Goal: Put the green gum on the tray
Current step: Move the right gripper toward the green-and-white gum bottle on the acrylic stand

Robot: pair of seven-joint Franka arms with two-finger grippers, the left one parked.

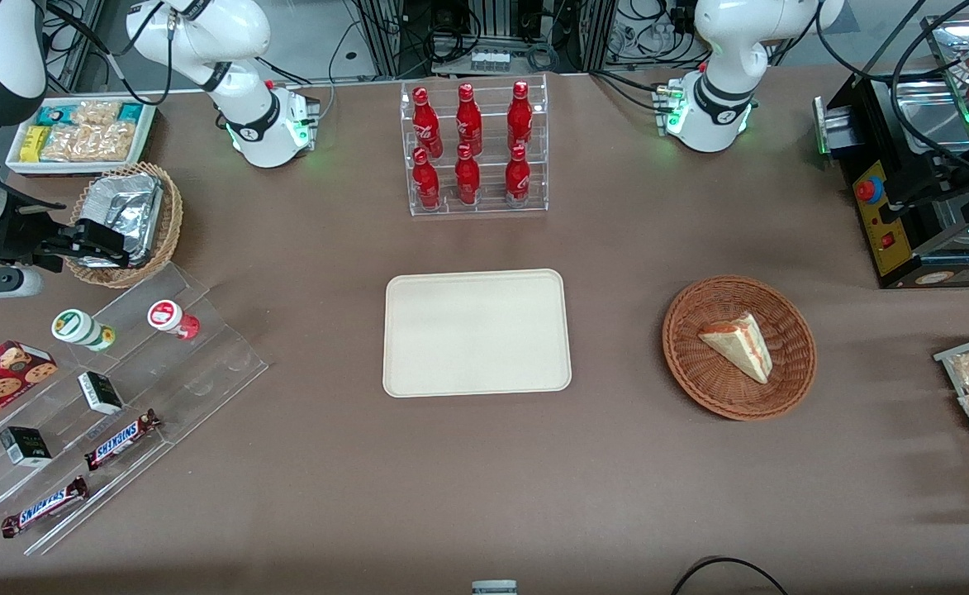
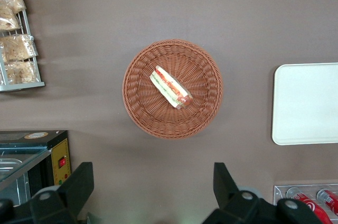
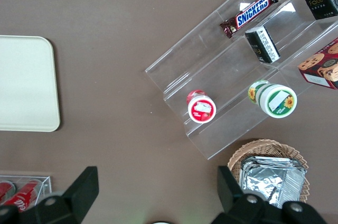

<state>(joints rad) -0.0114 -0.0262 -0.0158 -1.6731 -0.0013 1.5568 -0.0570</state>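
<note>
Snickers bars (image 1: 45, 506) lie nearest you, on the lowest step of a clear stepped rack (image 1: 203, 364) at the working arm's end of the tabletop, close to its near edge. Higher steps carry two small dark boxes (image 1: 100, 392), and the top step holds the green gum (image 1: 81, 328), with the red gum (image 1: 172, 318) one step below it, apart. Both bottles stand on flat clear steps, lids up, so you can reach each from above without disturbing the other. A cookie box (image 1: 1, 376) lies just beside the green gum, nearer the table's end.

Your gripper (image 1: 92, 244) hangs above a wicker basket of foil packs (image 1: 125, 219), near the rack's top step but apart from the green gum; the right wrist view shows its fingers (image 3: 79, 192) spread wide, holding nothing. That pose suits a descent onto the lid, judged as the step in hand.

At mid-table lies the tray (image 1: 476, 332), bare, well apart from the rack. Open tabletop lies between them, so nothing should block the carry. A cola rack (image 1: 474, 149) stands farther from you than the tray, a sandwich basket (image 1: 738, 347) toward the parked arm's end, and a snack bin (image 1: 79, 132) at the far corner. Mind the red gum and cookie box when you close.
</note>
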